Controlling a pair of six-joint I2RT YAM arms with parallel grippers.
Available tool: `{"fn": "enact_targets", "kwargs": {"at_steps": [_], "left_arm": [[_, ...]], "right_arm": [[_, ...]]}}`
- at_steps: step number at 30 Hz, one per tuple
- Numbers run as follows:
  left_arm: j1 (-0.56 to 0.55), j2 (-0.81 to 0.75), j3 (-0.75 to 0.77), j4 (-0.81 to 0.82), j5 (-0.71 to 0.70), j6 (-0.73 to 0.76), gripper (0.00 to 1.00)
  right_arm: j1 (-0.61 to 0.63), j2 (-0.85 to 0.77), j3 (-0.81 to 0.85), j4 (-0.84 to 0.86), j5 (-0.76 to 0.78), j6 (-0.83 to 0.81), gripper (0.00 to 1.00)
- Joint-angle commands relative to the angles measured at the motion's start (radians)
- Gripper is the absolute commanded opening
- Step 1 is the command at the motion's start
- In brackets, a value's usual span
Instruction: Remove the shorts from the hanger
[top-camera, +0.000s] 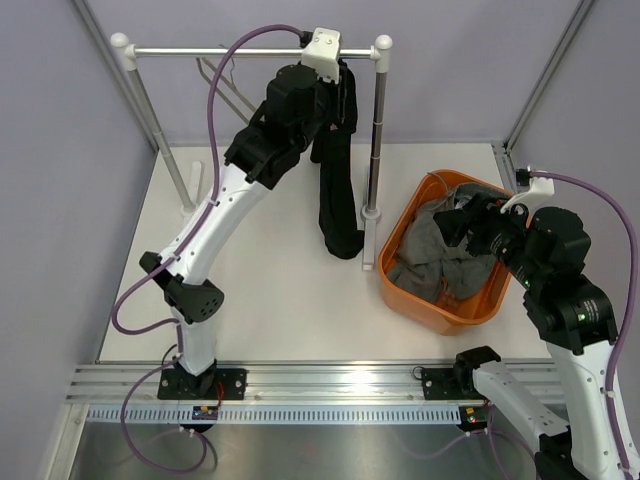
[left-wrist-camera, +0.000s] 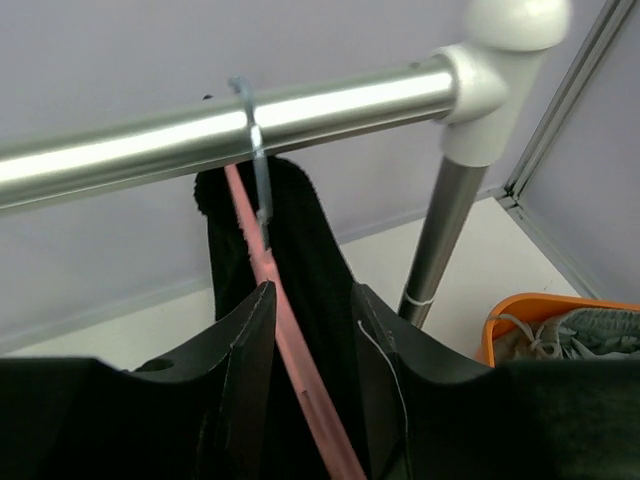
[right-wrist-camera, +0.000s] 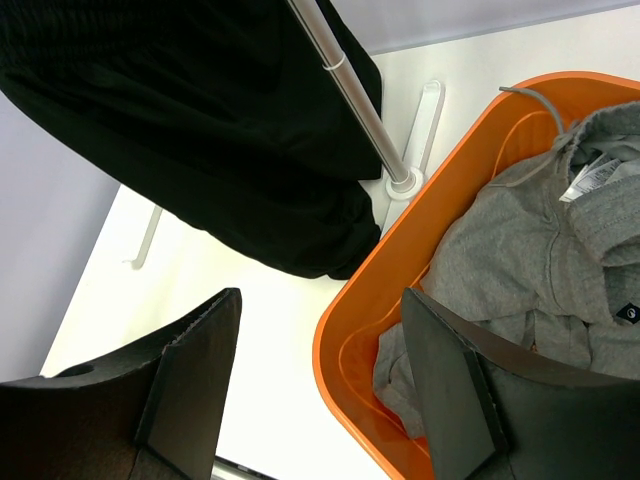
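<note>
1. Setting: white table (top-camera: 270, 300) enclosed by plain lilac walls (top-camera: 60, 200). A metal clothes rail (top-camera: 180, 49) on two posts crosses the back of it. All positions below are given from this rail.
2. Left arm (top-camera: 215, 225): reaches up from below the rail's middle to its right end, probably because that is where the garment hangs.
3. Left gripper (left-wrist-camera: 312, 345): just under the rail. Its fingers (left-wrist-camera: 245, 350) stand one on each side of the hanger's arm and the dark cloth. A gap shows between them, but whether they are pinching the cloth cannot be told. This straddling pose looks chosen to catch the fabric near its support.
4. Hanger (left-wrist-camera: 290, 320): pink arm and grey metal hook (left-wrist-camera: 258, 150), hooked over the rail near its right end.
5. Black shorts (top-camera: 340, 200): the task item, still on the hanger. They hang long and limp below the rail's right end, just left of the right post (top-camera: 377, 130), with the hem clear of the table.
6. Orange basket (top-camera: 440, 315): on the table just right of the right post, near enough to be a likely drop point.
7. Grey hoodie (top-camera: 440, 255): crumpled inside the basket.
8. Right gripper (right-wrist-camera: 322, 300): well right of the rail, over the basket's rim. Its jaws are spread wide and hold nothing, apparently parked out of the left arm's way.
</note>
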Motion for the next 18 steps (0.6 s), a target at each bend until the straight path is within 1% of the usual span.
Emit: {"fn": "enact_targets", "kwargs": {"at_steps": [1, 5, 13, 18], "left_arm": [[0.033, 0.018, 0.082, -0.072, 0.059, -0.083, 0.38], [0.055, 0.029, 0.09, -0.1, 0.105, -0.093, 0.37], [0.06, 0.04, 0.122, -0.138, 0.174, -0.086, 0.37], [0.06, 0.046, 0.121, -0.152, 0.179, -0.085, 0.37]], "right_arm": [[-0.001, 0.002, 0.029, 0.01, 0.01, -0.017, 0.74], [-0.001, 0.007, 0.027, 0.013, 0.005, -0.017, 0.73], [-0.001, 0.01, 0.02, 0.027, -0.001, -0.013, 0.74], [0.0, 0.016, 0.011, 0.039, -0.013, -0.005, 0.73]]}}
